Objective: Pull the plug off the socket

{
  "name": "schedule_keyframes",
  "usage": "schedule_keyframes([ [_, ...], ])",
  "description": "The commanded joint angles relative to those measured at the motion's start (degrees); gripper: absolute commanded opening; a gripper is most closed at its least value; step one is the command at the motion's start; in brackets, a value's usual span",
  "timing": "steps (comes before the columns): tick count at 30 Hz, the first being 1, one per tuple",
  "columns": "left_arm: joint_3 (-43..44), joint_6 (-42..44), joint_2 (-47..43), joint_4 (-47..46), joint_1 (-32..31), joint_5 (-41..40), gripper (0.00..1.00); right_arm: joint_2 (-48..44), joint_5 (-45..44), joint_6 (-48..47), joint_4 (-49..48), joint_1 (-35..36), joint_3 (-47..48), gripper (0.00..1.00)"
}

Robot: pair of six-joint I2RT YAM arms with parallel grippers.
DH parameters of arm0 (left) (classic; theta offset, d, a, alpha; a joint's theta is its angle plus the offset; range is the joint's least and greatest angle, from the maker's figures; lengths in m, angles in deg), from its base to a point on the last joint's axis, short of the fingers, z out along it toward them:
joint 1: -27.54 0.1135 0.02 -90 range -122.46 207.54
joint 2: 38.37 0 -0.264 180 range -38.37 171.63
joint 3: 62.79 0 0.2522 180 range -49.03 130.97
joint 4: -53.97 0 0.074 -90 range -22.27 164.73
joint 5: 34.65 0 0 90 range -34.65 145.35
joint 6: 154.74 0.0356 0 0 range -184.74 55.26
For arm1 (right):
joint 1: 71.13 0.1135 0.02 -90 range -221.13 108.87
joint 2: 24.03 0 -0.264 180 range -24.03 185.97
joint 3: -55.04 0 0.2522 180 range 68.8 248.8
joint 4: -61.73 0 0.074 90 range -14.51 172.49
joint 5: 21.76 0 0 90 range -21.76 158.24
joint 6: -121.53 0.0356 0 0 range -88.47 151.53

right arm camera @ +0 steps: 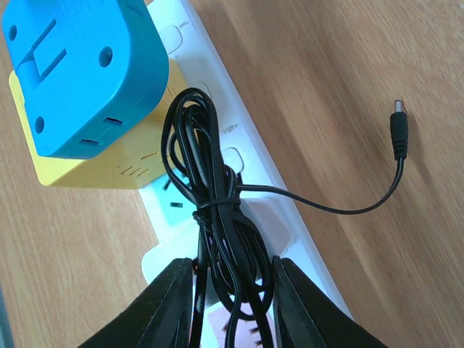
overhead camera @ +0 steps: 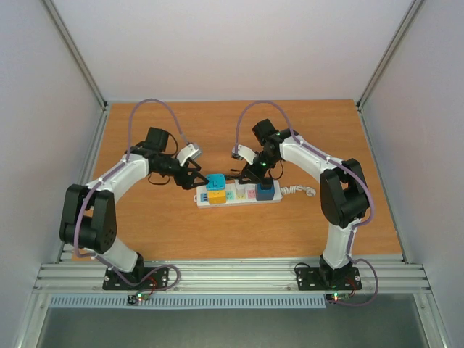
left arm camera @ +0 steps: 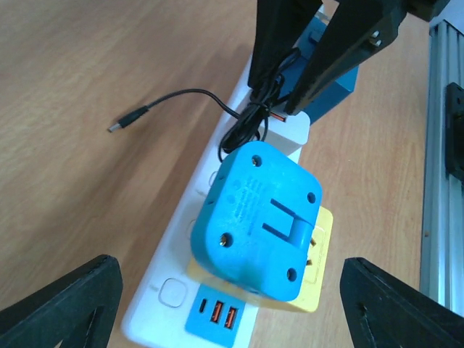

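on the socket (left arm camera: 168, 264), the blue adapter's (left arm camera: 257, 217) embossed text is unreadable

Brown wood-grain tabletop (overhead camera: 217, 232) across the middle, with pale streaks along the grain in both close views. Boxed in by a plain white left wall (overhead camera: 36, 109), back wall (overhead camera: 232, 43) and right wall (overhead camera: 435, 109), with a grey metal strut (overhead camera: 75, 51) slanting up each rear corner. Along the near edge, a band of ribbed aluminium rails (overhead camera: 232, 274); just in front, a narrow perforated grey strip (overhead camera: 232, 301), then a dark grey panel (overhead camera: 217, 330) at the very bottom.
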Motion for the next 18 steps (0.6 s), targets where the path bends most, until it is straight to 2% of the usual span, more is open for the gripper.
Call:
schedule_keyframes([
  [1,1.8,0.6,3.3,0.6,-2.6,1.9,0.84,1.6,0.5,-0.6,3.2,0.5,0.8,0.33],
  [5,2.2,0.8,4.9,1.0,-5.5,1.0,0.82,1.6,0.6,-0.5,2.7,0.5,0.0,0.33],
  [9,3.4,1.6,6.3,3.1,-7.2,0.9,0.75,1.6,0.3,-0.3,2.3,0.4,-0.5,0.34],
  [18,1.7,1.2,1.2,0.8,-7.8,-0.8,0.65,1.9,0.8,0.0,2.2,-0.1,-0.6,0.34],
])
